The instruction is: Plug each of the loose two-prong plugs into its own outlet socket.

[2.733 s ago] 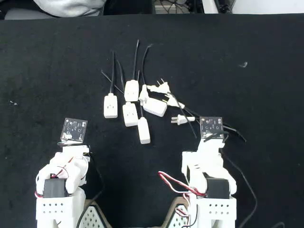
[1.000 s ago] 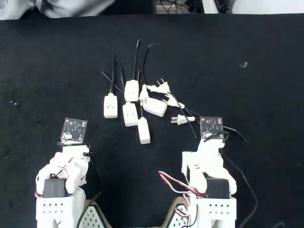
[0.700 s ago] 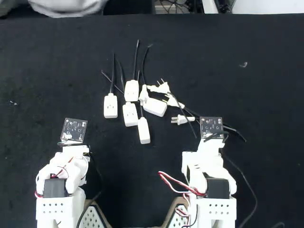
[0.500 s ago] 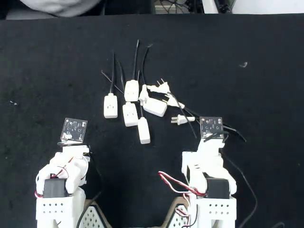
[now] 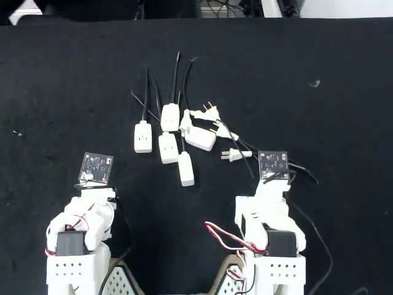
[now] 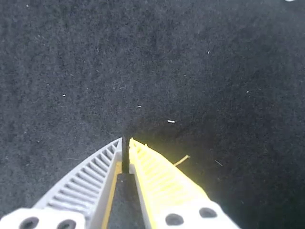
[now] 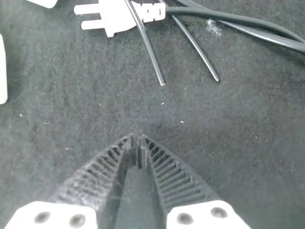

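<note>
**Left side.** The left gripper [image 6: 126,143] is held low over bare black counter [image 5: 344,110]. Its jaws are brought together at the tips and nothing is carried between them.

**Centre.** The white outlet sockets [image 5: 167,147] lie in a loose group mid-counter, well ahead of both arms, with thin black cords [image 5: 176,70] trailing away from them. They are judged to be light, hard plastic blocks that will skid on the cloth when pushed. One block should therefore be braced while a plug is pressed in.

**Right of centre.** Three two-prong plugs [image 5: 209,114] lie just beside the sockets. The nearest plug [image 5: 235,155] rests on its side, prongs pointing towards the sockets. These plugs are judged to be small, light, rigid and smooth. The body should be taken across its flat sides, behind the prongs, so that the prongs are left free. Drag from the stiff cords is to be expected.

**Right side.** The right gripper [image 7: 138,139] is likewise closed and empty, near the nearest plug [image 7: 119,16] but apart from it.

**Limits of view.**
- The socket slots cannot be made out from above.
- Which cord belongs to which part cannot be traced where they cross.
- A cord lies over the nearest plug.
- A white block is cut off at the edge of the right wrist view.
</note>
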`<state>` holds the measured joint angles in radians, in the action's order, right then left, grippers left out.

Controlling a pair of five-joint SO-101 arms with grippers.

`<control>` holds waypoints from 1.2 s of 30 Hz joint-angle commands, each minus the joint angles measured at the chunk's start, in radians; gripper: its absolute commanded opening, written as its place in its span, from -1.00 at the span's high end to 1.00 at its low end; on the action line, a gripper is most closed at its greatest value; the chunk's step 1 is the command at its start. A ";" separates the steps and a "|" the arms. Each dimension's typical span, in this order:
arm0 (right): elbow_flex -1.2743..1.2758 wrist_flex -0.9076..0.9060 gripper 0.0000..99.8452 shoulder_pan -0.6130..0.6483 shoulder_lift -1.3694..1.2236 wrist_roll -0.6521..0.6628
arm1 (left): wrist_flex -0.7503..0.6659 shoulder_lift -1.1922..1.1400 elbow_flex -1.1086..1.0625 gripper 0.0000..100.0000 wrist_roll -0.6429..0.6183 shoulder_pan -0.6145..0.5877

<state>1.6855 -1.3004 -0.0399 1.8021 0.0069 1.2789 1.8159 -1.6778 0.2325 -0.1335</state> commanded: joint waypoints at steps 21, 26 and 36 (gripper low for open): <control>0.001 0.130 0.98 -0.025 0.059 -0.002 | -0.535 0.008 0.061 0.93 0.002 -0.154; -0.001 0.368 0.98 -0.025 0.059 -0.002 | -0.638 0.005 0.177 0.86 -0.031 -0.124; -0.165 0.476 0.98 -0.015 0.059 0.381 | -0.502 0.000 0.501 0.58 -0.196 -0.113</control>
<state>1.6471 -0.8339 -0.0445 1.8021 0.2371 0.7541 1.8174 -1.3096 0.0545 -0.2562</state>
